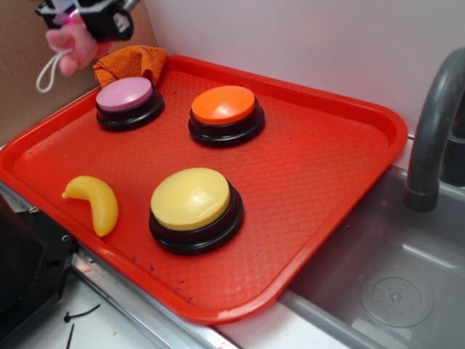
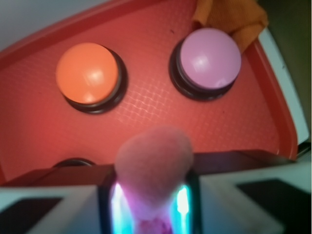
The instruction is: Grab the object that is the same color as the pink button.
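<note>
The pink plush toy (image 1: pixel 73 45) hangs in the air above the tray's far left corner, its white string loop dangling to the left. My gripper (image 1: pixel 81 20) is shut on it from above. In the wrist view the pink plush toy (image 2: pixel 155 161) bulges out between the lit fingers (image 2: pixel 116 204), with my gripper (image 2: pixel 150 202) pinching its upper part. The pink button (image 1: pixel 125 94) sits on the red tray (image 1: pixel 327 167) below and right of the toy; the wrist view shows the pink button (image 2: pixel 209 57) at upper right.
An orange button (image 1: pixel 224 105) and a larger yellow button (image 1: pixel 191 198) stand on the tray, with a yellow banana (image 1: pixel 98 203) at the front left. An orange cloth (image 1: pixel 131 62) lies at the far corner. A sink and grey faucet (image 1: pixel 432 131) are to the right.
</note>
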{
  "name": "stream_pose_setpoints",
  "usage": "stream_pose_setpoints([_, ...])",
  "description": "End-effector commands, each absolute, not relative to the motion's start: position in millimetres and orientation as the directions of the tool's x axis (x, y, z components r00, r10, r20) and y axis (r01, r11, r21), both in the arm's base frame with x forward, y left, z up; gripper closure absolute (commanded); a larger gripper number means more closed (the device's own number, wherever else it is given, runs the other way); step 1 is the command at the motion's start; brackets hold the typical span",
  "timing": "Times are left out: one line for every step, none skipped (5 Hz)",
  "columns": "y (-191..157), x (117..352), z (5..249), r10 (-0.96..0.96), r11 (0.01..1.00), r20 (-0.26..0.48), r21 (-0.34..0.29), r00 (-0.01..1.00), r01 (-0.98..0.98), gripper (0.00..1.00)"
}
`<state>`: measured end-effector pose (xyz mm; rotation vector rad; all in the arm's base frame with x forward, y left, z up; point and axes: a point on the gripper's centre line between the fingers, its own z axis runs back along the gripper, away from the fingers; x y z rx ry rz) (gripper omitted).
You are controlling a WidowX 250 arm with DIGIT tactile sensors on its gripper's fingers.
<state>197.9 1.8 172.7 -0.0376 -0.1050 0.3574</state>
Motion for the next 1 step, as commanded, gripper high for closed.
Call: stream_pose_setpoints([19.2,191.4,174.3,0.397,0.917,0.105,-0.015,0.912,-0.398,1.00])
